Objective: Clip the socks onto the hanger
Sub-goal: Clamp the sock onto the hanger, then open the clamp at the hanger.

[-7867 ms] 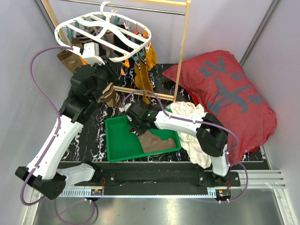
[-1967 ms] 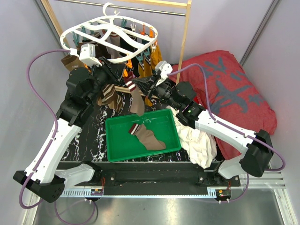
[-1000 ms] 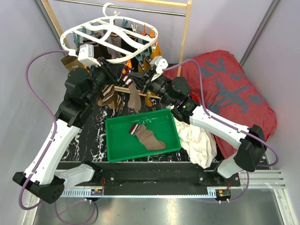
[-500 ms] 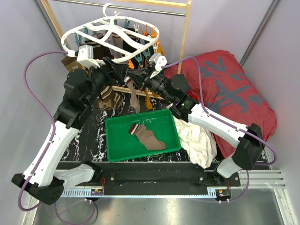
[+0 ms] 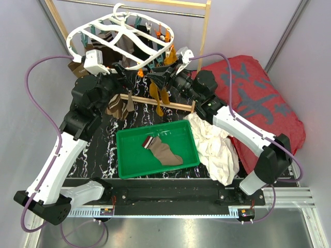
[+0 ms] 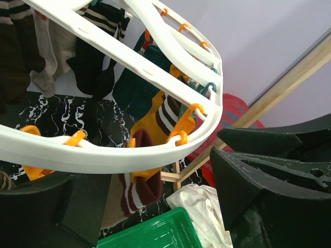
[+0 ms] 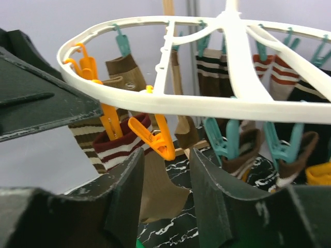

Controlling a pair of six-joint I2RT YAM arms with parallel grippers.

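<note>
The white hanger (image 5: 122, 37) hangs from the rod, with several socks clipped under it. A tan sock with a maroon-and-cream cuff (image 7: 120, 143) hangs from an orange clip (image 7: 110, 122) on the near rim. My right gripper (image 7: 165, 178) is open just below a second orange clip (image 7: 156, 137) and holds nothing. My left gripper (image 6: 160, 204) is open wide under the rim (image 6: 129, 150), with the same maroon cuff (image 6: 138, 182) beyond it. Both grippers, the left (image 5: 129, 77) and the right (image 5: 155, 80), sit under the hanger's front edge. One brown sock (image 5: 162, 151) lies in the green tray (image 5: 129, 165).
A wooden rack (image 5: 202, 51) carries the hanger. A white cloth (image 5: 214, 147) lies right of the tray, and a red cushion (image 5: 258, 103) fills the right side. The tray rests on a black marbled mat (image 5: 98, 155).
Both grippers have opened. The right one let go of the tan sock, which now hangs from the orange clip. The hanger has tipped and the right arm has pulled back rightward.
</note>
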